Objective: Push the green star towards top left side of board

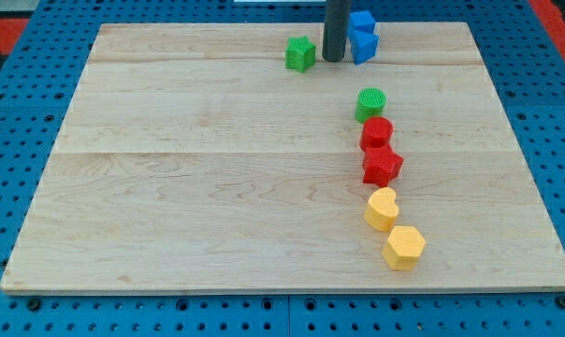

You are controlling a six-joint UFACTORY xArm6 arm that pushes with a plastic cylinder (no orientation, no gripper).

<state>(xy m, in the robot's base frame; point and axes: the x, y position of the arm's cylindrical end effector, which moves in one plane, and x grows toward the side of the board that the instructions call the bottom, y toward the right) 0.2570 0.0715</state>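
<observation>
The green star [300,53] lies near the view's top edge of the wooden board [170,187], a little right of the middle. My tip [333,59] stands just to the star's right, with a small gap between them. Two blue blocks [362,36] sit right behind the rod, on its right side, touching or nearly touching it.
A green cylinder [370,103], a red cylinder [377,133] and a red star-like block [382,165] form a column on the view's right. Below them lie a yellow heart [382,208] and a yellow hexagon [404,247]. Blue pegboard [21,112] surrounds the board.
</observation>
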